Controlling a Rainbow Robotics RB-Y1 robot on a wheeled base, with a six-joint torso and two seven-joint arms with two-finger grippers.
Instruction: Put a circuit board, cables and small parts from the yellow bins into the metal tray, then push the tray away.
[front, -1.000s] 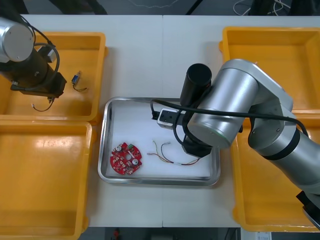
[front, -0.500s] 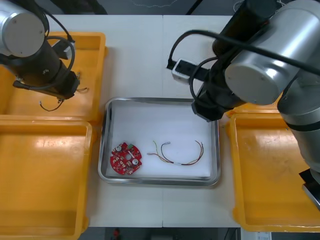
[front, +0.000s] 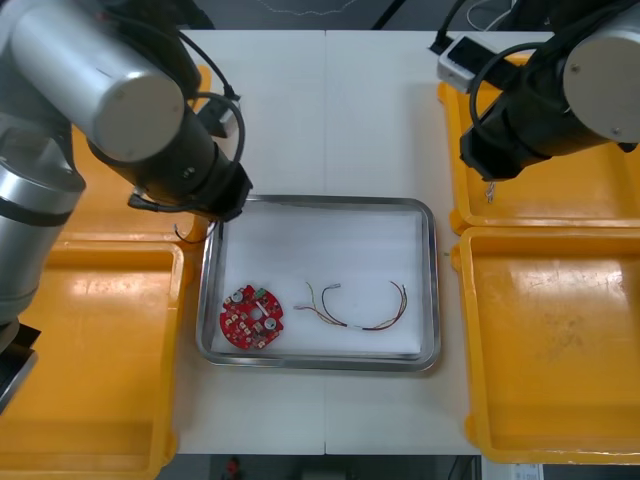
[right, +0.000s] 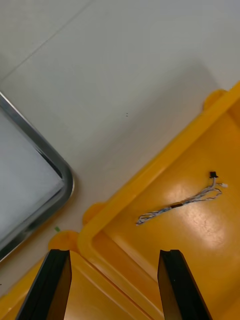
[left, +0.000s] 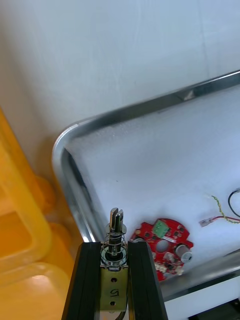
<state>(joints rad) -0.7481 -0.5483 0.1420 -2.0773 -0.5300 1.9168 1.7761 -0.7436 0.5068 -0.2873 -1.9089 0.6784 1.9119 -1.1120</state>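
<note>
My left gripper (left: 116, 247) is shut on a small metal part (left: 115, 231) with a spring and a short shaft. It hangs over the far-left inside of the metal tray (left: 75, 165), just short of the round red circuit board (left: 163, 241). In the front view the left arm (front: 170, 140) covers the tray's far left corner, with the board (front: 252, 317) and a red and yellow cable (front: 360, 306) lying in the tray (front: 431, 290). My right gripper (right: 115, 262) is open over the far right bin (right: 200, 235), close to a twisted blue and white cable (right: 181, 203).
Yellow bins flank the tray: near left (front: 90, 350), near right (front: 550, 340) and far right (front: 570, 190). The right arm (front: 550, 100) hangs over the far right bin. Bare table (front: 330, 110) lies beyond the tray.
The right arm left the tray, where the red and yellow cable now lies, and swung out over the far right bin. The left arm came from the far left bin to the tray.
</note>
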